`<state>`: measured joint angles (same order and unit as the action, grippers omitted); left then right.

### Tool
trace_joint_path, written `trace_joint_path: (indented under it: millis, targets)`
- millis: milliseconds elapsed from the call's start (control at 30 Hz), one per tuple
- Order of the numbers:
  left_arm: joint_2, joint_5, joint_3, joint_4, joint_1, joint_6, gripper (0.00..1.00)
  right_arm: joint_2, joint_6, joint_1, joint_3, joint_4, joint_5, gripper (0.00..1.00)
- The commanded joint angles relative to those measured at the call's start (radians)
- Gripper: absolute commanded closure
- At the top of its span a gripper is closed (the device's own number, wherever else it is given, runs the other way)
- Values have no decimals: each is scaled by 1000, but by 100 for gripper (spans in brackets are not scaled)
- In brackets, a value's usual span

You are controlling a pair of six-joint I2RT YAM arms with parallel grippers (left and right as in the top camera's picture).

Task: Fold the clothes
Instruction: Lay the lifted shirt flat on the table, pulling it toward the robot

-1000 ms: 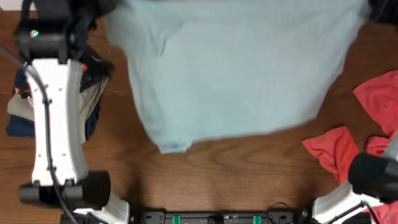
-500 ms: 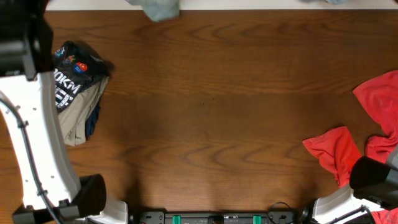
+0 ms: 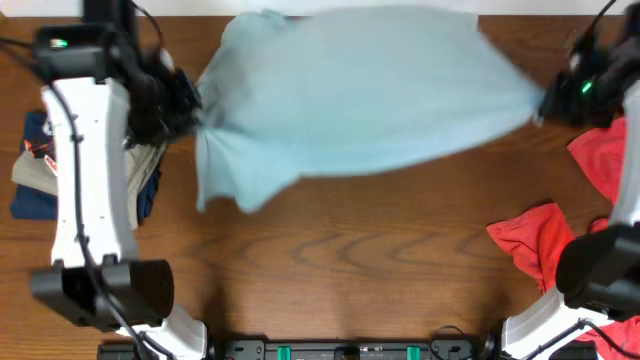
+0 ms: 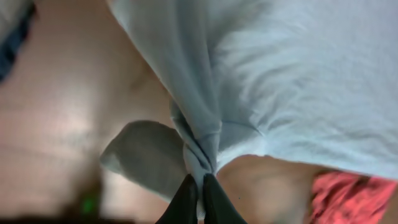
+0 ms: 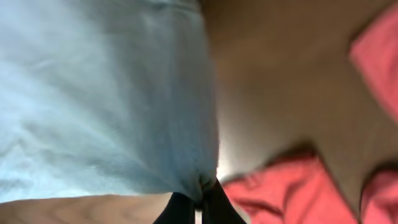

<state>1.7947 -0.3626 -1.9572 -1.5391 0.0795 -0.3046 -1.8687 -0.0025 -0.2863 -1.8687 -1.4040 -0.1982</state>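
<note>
Cloth first: the pale blue-grey T-shirt (image 3: 360, 100) hangs stretched between the two hands, clear of the surface (image 3: 340, 270), its lower edge sagging and blurred. The left hand (image 4: 199, 198) is pinched tight on a bunched corner, the fabric twisting into a rope right at the fingertips. The right hand (image 5: 198, 200) is clamped the same way on the opposite corner.

From where I stand, the job now looks like laying the shirt out flat, and no fold has been made yet. To do that well, both hands should come down level and together. If they hold the cloth taut between them, the loose hem lands first and smooths out instead of bunching.

Below and beside the right hand lies the coral-red garment (image 3: 535, 240), close enough to catch the shirt's edge. On the outer side of the left hand sits a pile of dark and tan clothes (image 3: 28, 178).
</note>
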Motion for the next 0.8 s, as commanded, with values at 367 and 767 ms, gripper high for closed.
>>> trace_joint_path:
  millis: [367,767]
  targets:
    - [8,103,665,101,17,102,94,-15,96,-106,494,78,228,99]
    - [-163,138,684,105,44,101,94,9,82,-132,494,69,153,99]
